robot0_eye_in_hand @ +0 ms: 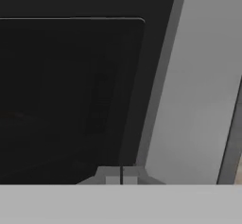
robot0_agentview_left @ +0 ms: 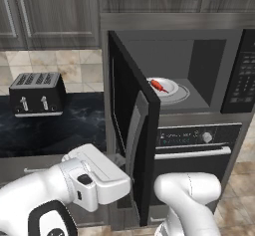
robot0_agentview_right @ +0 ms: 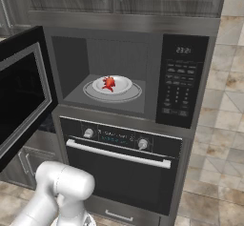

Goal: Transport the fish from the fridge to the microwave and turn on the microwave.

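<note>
The microwave [robot0_agentview_right: 124, 72] is a black box built into dark wood-grain cabinetry, its flat grey cavity standing open with a round turntable on the floor. On that turntable sits a smooth white round plate [robot0_agentview_right: 119, 87], and on the plate lies the fish [robot0_agentview_right: 110, 83], a small slim thing, bright red-orange, far smaller than the dish beneath it. From the left base view the fish [robot0_agentview_left: 158, 85] shows as a thin reddish sliver near the plate's left rim. The microwave door [robot0_agentview_left: 133, 130] is swung wide out to the left, glossy black with a dark window and a long pale grey handle running down its face. The button panel [robot0_agentview_right: 180, 79] is matte black with rows of small pale keys. Below it is a black oven [robot0_agentview_right: 121, 165] with two round knobs and a horizontal grey bar handle. A boxy black toaster [robot0_agentview_left: 37, 94] stands on a dark marbled counter [robot0_agentview_left: 64, 125]. The gripper [robot0_eye_in_hand: 121, 176] is clenched with its two grey fingertips pressed together, grasping nothing, right up against the door's black face beside the grey handle.
</note>
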Tool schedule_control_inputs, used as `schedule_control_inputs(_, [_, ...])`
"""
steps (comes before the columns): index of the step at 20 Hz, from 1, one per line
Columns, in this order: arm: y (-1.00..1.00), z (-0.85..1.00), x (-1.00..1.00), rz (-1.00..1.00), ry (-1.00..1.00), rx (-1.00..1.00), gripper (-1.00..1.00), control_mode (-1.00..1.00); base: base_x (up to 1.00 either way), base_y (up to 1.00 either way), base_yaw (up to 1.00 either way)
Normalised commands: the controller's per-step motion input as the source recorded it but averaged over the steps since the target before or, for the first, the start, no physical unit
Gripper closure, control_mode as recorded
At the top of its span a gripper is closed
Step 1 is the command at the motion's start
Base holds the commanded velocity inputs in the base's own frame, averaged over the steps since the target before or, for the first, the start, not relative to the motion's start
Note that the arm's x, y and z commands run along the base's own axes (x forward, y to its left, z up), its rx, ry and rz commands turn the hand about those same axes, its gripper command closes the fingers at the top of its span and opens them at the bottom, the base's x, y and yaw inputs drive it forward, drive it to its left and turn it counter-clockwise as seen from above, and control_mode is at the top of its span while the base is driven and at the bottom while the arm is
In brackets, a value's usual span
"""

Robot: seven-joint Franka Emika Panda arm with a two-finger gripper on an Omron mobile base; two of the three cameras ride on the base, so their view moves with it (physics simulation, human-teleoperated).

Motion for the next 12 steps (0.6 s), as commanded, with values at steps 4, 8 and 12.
schedule_control_inputs(4, [-0.28,0.00,0.18,0.00,0.00,0.00,1.00,-1.00,0.00,0.00,0.00])
schedule_control_inputs(8, [-0.15,0.00,0.13,0.00,0.00,0.00,1.00,-1.00,0.00,0.00,0.00])
schedule_control_inputs(12, [-0.18,0.00,0.15,0.00,0.00,0.00,1.00,-1.00,0.00,0.00,0.00])
